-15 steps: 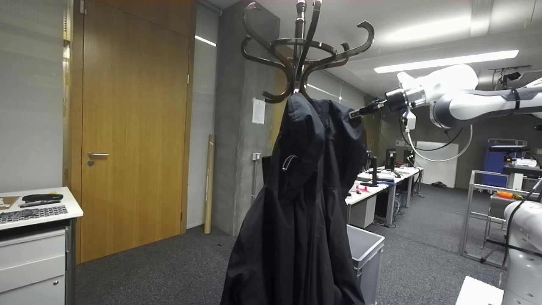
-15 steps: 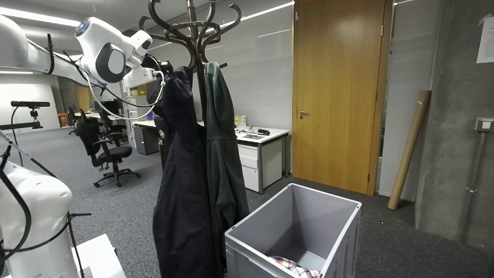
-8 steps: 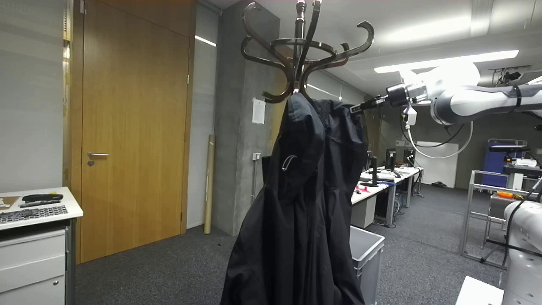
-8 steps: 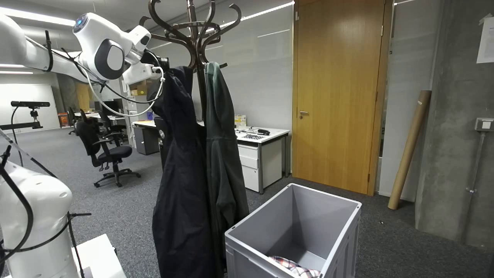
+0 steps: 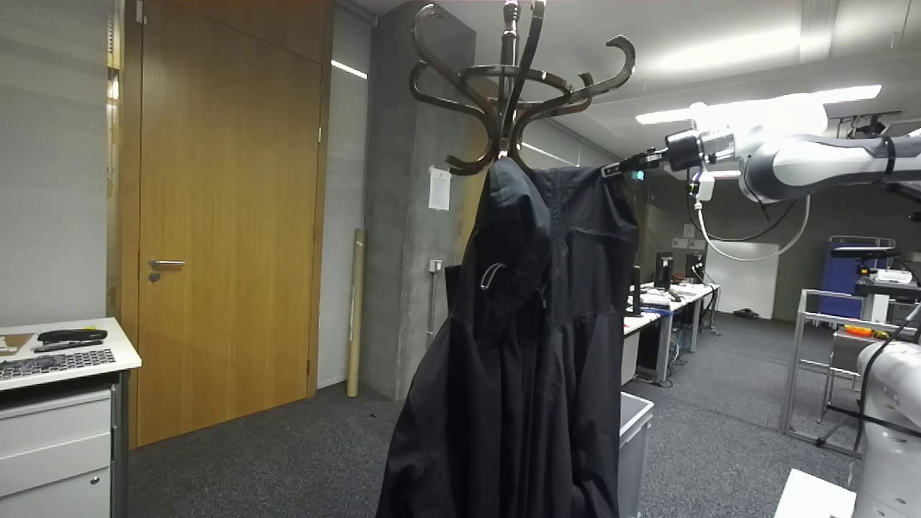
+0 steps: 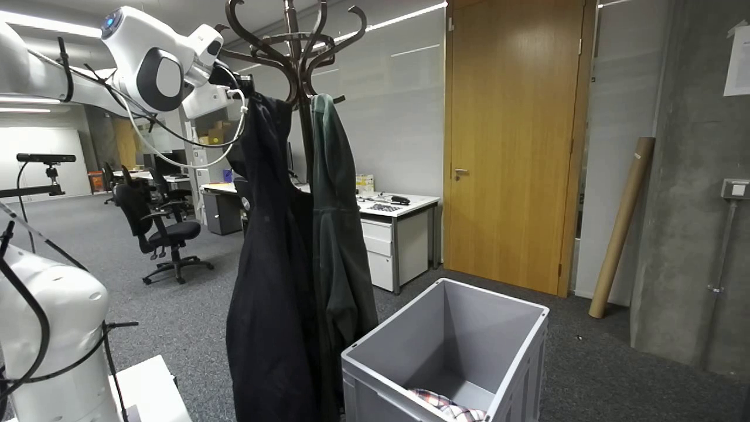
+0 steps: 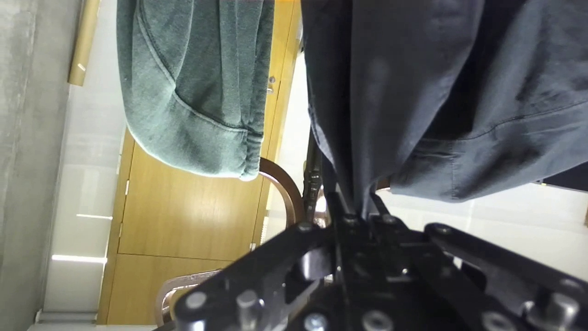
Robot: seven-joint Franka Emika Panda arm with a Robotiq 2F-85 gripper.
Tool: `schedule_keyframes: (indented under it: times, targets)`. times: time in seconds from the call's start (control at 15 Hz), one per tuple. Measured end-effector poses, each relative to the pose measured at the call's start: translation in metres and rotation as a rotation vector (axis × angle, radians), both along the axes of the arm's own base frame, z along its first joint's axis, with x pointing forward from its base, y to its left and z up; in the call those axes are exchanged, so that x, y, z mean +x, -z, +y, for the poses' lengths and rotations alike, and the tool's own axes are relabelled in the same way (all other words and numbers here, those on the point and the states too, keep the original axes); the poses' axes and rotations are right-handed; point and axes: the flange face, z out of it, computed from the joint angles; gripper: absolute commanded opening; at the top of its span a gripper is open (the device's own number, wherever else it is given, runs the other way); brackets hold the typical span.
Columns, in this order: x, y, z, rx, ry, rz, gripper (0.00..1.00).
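- Farthest left as I look, in an exterior view, the robot arm (image 6: 137, 47) comes in high, level with the hooks: smooth white shell, loose cables trailing.
- At its end the black metal gripper (image 7: 359, 209) has its fingers clamped together on a narrow fold of the dark coat (image 6: 266, 264), up near the coat's top.
- The coat hangs below the gripper, long axis upright, on the arm's side of the stand; nearly all its length lies beneath the pinch. Whether a hook bears some of it too, I can't tell.
- Its cloth looks thin and tightly woven, almost black, with stitched seams and deep vertical folds.
- Next comes the coat stand (image 6: 303, 117), dark glossy wood by its look, with a ring and S-curled hooks.
- Just right of its pole hangs a green garment (image 6: 340, 223), softer, fleecy-looking, with a gathered edge.
- Then a rigid gray plastic crate (image 6: 474, 328), a checked cloth (image 6: 448, 404) crumpled at its bottom.
- Behind, a flat wooden door (image 6: 510, 146); rightmost, a long cardboard tube (image 6: 621, 228).
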Motion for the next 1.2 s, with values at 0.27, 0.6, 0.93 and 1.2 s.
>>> schedule_keyframes:
  times: [0.27, 0.6, 0.93, 1.2]
  targets:
    - [-0.008, -0.009, -0.005, 0.009, 0.003, -0.022, 0.0]
    - [-0.02, -0.023, -0.014, 0.019, 0.014, -0.06, 0.0]
    - [-0.033, -0.042, -0.031, 0.033, 0.051, -0.11, 0.0]
    - [-0.043, -0.056, -0.044, 0.04, 0.084, -0.147, 0.0]
